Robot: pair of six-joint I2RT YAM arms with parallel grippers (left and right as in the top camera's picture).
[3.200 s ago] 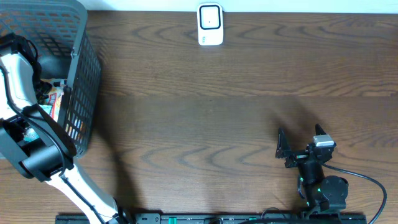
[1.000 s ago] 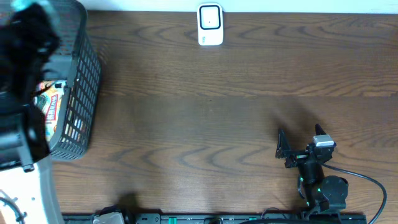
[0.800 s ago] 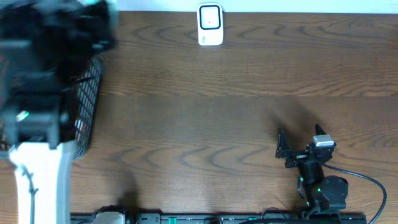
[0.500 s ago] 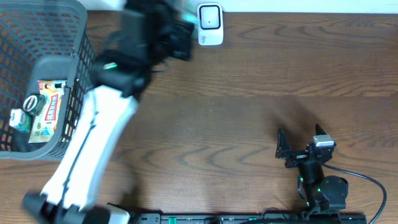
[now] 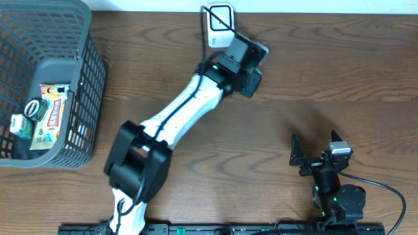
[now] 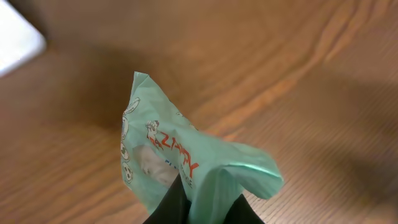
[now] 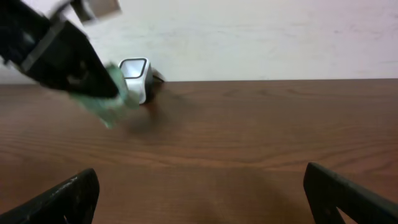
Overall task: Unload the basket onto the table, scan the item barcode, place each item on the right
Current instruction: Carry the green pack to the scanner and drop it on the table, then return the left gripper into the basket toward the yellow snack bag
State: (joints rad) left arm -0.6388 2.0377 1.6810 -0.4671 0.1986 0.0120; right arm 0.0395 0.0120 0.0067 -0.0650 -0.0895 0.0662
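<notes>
Item held near scanner.
Overhead: left gripper (image 5: 253, 68) beside white scanner (image 5: 221, 26); right gripper (image 5: 313, 149) parted, idle. Left wrist: fingers (image 6: 168, 208) clamped on green packet (image 6: 186, 168) above table (image 6: 298, 93). Right wrist: packet (image 7: 112, 93) just beside scanner (image 7: 134, 76).

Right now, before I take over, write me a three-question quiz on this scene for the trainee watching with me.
1. True or false: the left gripper is shut on the green packet.
2. Which gripper stands open and empty? A) left B) right C) both
3. Fill in: the white scanner stands at the table's ____ edge.

Key
1. True; the fingers pinch the packet's edge in the left wrist view.
2. B; the right gripper rests near the front, away from everything.
3. Far; the basket stands to the left.
</notes>
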